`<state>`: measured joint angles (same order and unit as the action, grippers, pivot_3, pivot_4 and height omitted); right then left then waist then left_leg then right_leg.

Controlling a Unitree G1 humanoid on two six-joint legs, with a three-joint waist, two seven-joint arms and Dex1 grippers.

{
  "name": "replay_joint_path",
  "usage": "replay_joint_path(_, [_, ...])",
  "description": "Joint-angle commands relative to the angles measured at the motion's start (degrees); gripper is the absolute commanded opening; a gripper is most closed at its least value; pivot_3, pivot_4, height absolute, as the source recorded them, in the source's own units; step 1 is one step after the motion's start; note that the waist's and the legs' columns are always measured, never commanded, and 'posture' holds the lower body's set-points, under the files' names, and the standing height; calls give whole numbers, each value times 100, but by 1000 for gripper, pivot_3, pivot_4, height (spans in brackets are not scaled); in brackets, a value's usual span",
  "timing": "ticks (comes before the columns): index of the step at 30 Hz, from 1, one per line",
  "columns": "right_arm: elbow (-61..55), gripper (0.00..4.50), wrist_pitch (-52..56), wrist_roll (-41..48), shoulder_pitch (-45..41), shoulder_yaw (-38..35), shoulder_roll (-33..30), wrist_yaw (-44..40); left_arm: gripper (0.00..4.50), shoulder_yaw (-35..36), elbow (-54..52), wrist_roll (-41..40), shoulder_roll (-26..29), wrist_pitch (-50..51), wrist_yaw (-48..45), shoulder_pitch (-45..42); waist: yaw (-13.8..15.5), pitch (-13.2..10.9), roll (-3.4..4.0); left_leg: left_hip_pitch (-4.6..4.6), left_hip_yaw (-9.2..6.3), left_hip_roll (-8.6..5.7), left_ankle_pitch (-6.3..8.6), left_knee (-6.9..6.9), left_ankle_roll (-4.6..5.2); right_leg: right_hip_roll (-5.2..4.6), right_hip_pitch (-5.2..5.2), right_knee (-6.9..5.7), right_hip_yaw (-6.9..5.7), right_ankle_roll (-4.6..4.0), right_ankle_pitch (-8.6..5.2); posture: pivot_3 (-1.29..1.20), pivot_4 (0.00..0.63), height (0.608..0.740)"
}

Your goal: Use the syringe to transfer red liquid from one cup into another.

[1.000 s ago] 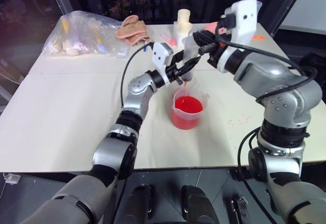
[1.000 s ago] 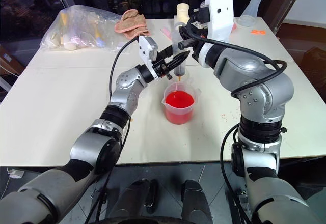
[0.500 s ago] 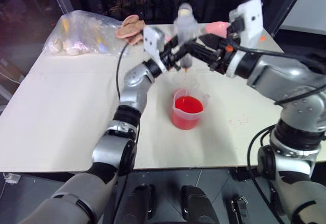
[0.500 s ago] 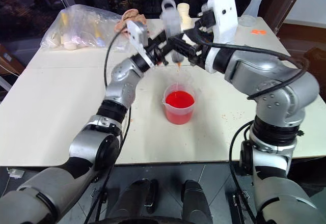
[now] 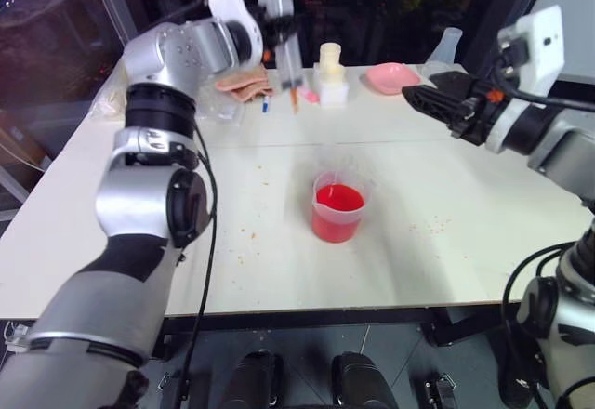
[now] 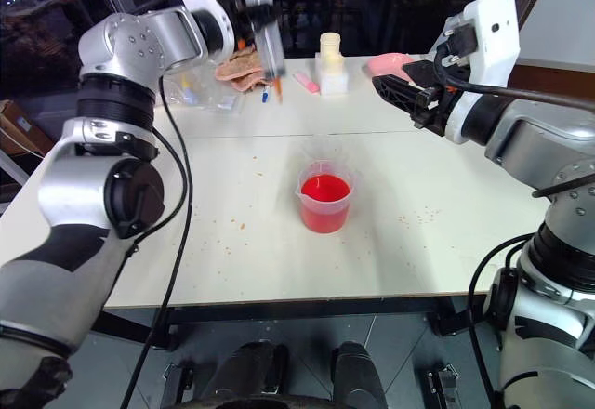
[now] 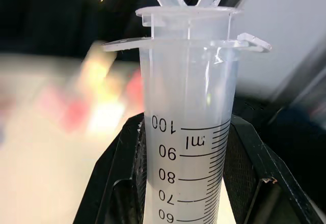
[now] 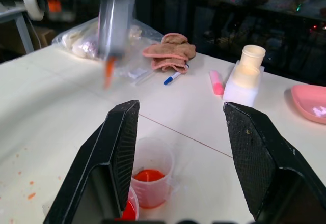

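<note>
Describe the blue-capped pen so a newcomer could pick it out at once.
Start at the white table and go to its far side, where a pinkish crumpled cloth lies. The pen lies flat just in front of that cloth, near the pink marker. It is the thinnest item there, pale-barrelled with a blue cap.

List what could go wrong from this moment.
1. The left pincer holds the large clear plastic syringe with the orange tip high above the white table, so any drips would land there, where red specks already lie.
2. The open right pincer is clear of the syringe, so one grip alone must steady it.
3. The clear beaker of red liquid stands unheld; a bump could tip it.
</note>
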<state>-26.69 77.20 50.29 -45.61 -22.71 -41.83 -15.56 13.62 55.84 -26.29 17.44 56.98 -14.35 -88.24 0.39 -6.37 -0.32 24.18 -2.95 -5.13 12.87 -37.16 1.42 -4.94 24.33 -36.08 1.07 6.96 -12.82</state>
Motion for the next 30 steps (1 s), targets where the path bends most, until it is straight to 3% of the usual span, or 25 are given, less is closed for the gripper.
replay_joint_path(1, [-83,2687,-141,8,-22,-39,-138,-60,1489,-350,-167,286,54,787,-25,-87,2,0,0,2,0,0,0,0,-1,0,2,-1,1,0,0,0,0,740])
replay_joint_path(15, [-104,2687,-263,5,-29,177,-193,-85,1489,-414,-578,937,-405,2767,1074,705,16,21,-3,10,1,0,-5,3,-18,-7,18,-2,15,-2,1,0,0,740])
replay_joint_path(20, [-167,2687,-226,52,15,144,-190,-44,1489,-417,-1053,1114,-540,2853,1160,1231,20,44,-7,12,1,0,-10,6,-27,-9,22,-3,18,-2,1,0,0,740])
replay_joint_path(23, [-178,2727,-208,82,10,133,-185,-28,2786,-373,-1051,1213,-576,2780,1206,1358,26,49,-8,14,2,-1,-10,5,-29,-10,23,-2,18,-3,2,0,0,740])
replay_joint_path(29, [-159,2727,-203,101,-1,155,-196,13,4418,-130,-1054,1322,-652,2787,1380,1412,27,63,-10,14,2,-1,-11,5,-31,-11,23,-2,18,-3,2,0,0,740])
replay_joint_path(30, [-169,2727,-199,105,6,151,-209,11,4468,-82,-1095,1318,-633,2860,1380,1384,22,63,-10,14,2,-1,-11,5,-32,-11,23,-2,18,-3,2,0,0,740])
